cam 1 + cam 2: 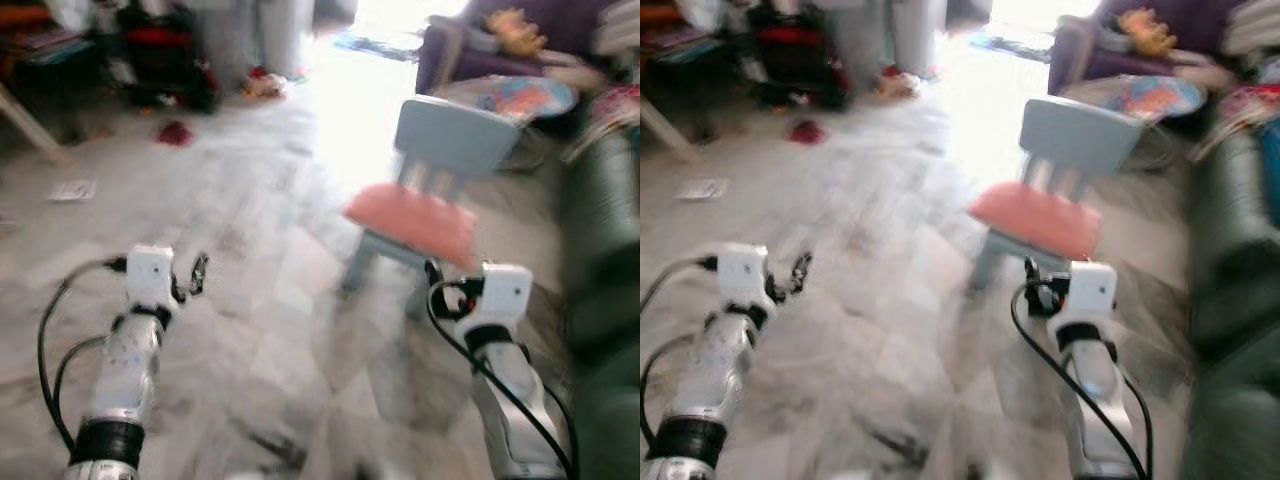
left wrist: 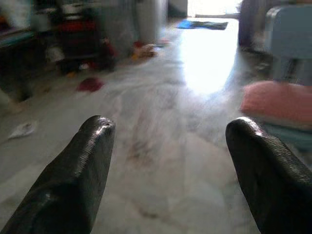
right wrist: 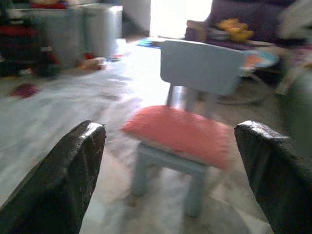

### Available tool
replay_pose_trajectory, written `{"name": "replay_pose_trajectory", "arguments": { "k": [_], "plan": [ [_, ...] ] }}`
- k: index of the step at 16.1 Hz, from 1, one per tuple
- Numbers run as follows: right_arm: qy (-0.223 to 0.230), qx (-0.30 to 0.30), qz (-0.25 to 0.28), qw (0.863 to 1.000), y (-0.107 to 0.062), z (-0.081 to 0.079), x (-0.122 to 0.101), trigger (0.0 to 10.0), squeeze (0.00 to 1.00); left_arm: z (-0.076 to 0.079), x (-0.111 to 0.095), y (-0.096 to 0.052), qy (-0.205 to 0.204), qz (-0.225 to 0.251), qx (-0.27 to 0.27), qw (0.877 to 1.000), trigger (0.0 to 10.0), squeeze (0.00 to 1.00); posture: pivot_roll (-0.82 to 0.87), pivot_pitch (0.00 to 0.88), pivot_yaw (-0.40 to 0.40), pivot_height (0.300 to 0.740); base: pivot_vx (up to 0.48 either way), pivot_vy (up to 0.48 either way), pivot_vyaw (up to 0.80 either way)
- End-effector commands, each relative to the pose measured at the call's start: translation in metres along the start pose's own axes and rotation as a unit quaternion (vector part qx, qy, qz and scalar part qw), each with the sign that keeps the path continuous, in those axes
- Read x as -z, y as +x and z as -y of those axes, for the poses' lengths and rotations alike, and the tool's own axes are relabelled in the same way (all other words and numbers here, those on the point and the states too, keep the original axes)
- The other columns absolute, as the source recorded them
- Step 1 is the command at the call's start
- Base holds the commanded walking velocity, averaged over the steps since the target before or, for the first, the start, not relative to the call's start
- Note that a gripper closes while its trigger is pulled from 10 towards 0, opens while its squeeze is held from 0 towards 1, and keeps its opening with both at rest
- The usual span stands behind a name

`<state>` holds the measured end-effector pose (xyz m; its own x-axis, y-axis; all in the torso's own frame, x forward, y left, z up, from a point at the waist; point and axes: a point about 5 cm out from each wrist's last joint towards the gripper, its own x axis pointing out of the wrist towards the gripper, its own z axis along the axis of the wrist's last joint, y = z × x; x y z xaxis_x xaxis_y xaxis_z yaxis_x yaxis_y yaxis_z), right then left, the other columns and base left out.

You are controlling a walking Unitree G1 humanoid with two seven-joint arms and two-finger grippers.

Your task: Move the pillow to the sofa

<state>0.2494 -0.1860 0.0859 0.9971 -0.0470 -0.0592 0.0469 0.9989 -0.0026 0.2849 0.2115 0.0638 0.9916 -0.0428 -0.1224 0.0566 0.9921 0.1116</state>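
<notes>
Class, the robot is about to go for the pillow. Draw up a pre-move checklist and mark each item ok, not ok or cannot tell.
1. Pillow located, lying on the small blue chair: ok.
2. Right gripper open and aimed at the pillow: ok.
3. Left gripper open, holding nothing: ok.
4. Gripper close enough to grasp: not ok, both hang short of the chair.
5. Green sofa in sight to the right: ok.
6. Picture steady: not ok, head views blurred.

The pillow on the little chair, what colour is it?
The pillow is pinkish-red, and the chair is pale blue. It shows best in the right wrist view.
</notes>
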Motion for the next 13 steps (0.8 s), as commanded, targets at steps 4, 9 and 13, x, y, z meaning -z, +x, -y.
{"name": "replay_pose_trajectory", "arguments": {
  "k": [4,9,13],
  "plan": [
    [-0.009,0.018,-0.011,1.0,-0.0027,0.0097,0.0028,10.0,0.0,0.016,-0.005,0.0033,0.0,0.012,0.028,1.0,10.0,0.0,-0.04,0.0,-0.034,0.74,0.449,0.068,-0.75],
    [-0.007,0.017,-0.013,1.0,-0.0031,0.0091,0.0037,10.0,0.0,0.017,-0.0052,0.0026,-0.001,0.011,0.023,1.0,10.0,0.0,-0.04,0.0,-0.035,0.74,0.0,0.0,-0.22],
    [-0.008,0.016,-0.015,1.0,-0.003,0.0087,0.0042,10.0,0.0,0.0164,-0.006,0.0026,-0.002,0.013,0.024,1.0,10.0,0.0,-0.04,0.0,-0.035,0.74,0.0,0.0,0.0]
  ]
}}
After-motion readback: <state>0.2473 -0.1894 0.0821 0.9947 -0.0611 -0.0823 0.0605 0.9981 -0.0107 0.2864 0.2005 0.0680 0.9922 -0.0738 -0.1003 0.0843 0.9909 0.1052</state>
